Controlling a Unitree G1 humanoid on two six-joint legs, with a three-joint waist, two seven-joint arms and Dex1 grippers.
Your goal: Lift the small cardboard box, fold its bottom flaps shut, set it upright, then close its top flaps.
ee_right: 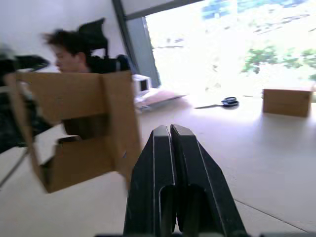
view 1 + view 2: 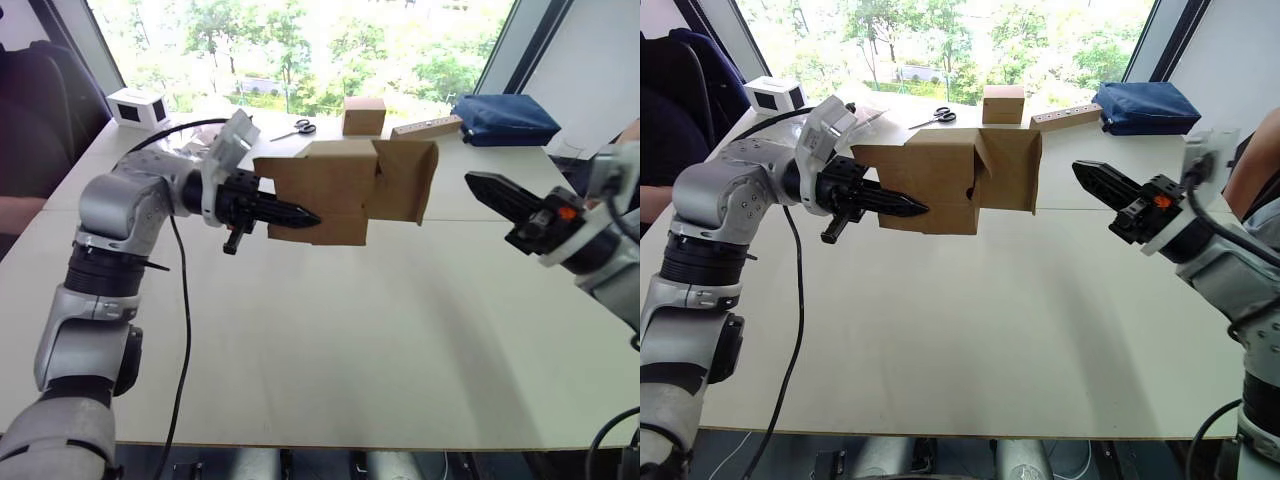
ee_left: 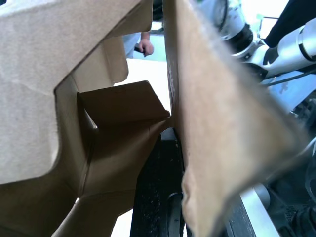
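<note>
Sunlit windows behind a pale surface [image 2: 330, 330]; box [image 2: 320, 195] held in the air above it.

Left claw [image 2: 290, 213] is clamped on the box's near-left wall, fingers pinched together on the cardboard, carrying it clear of the surface. Right claw [image 2: 490, 188] hangs apart to the box's right, fingers pressed together, holding nothing. Plain brown, the box is tipped on its side, flaps [image 2: 405, 180] splayed out toward the right claw, its inside open. Scissors [image 2: 296, 128] and a cube-like brown box [image 2: 363, 116] lie far back.
</note>
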